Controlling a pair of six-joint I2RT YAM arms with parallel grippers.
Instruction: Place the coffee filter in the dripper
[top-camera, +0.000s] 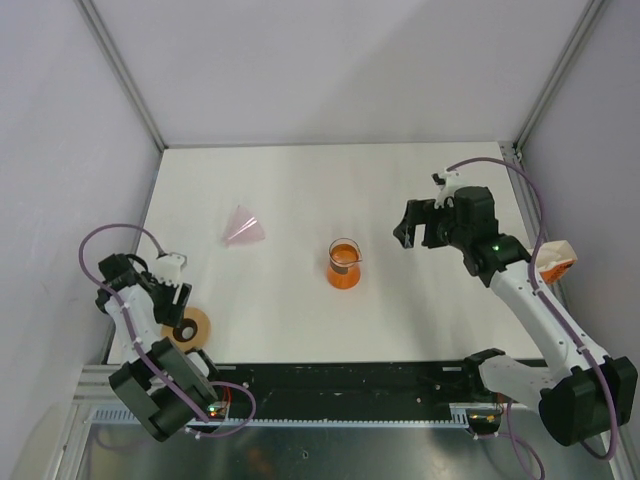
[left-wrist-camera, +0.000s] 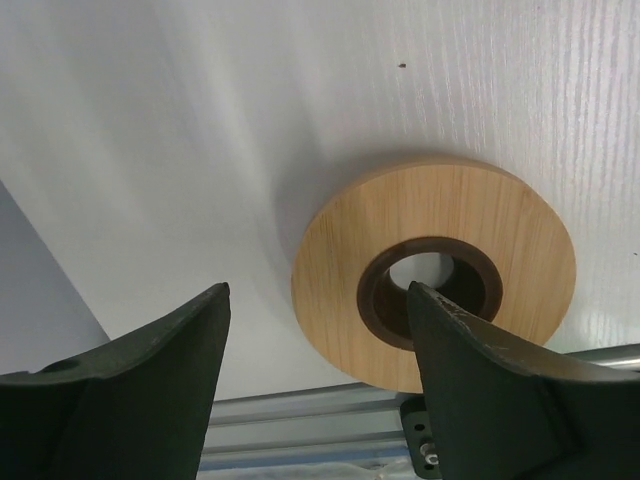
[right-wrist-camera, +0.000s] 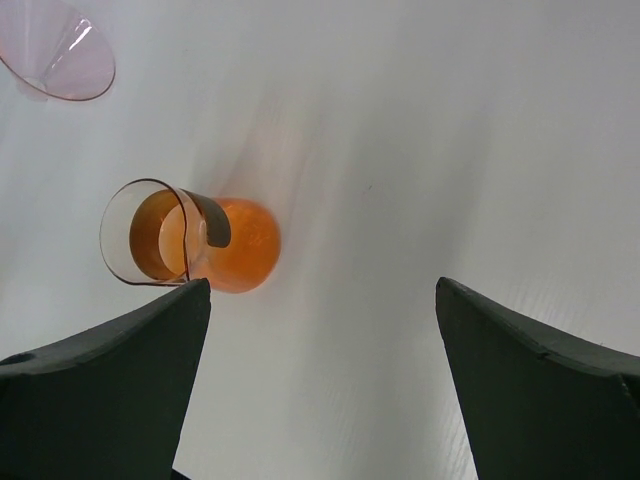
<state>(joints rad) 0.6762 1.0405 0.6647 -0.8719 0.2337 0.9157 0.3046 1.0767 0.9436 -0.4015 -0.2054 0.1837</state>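
Coffee filter (top-camera: 244, 226), a thin pale-pink paper cone, lies on the white table (top-camera: 300, 180), well left of the clear-topped orange dripper (top-camera: 344, 265). The left gripper (left-wrist-camera: 318, 300) gapes over a flat round wooden ring (left-wrist-camera: 500, 230). The right gripper (right-wrist-camera: 322, 290) spreads wide near the dripper.

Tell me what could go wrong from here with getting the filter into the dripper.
The left claw hangs over the wooden ring, far from the coffee filter: it might grab the wrong thing. The thin filter lies on the table and may crumple. The dripper stands unheld and could tip.
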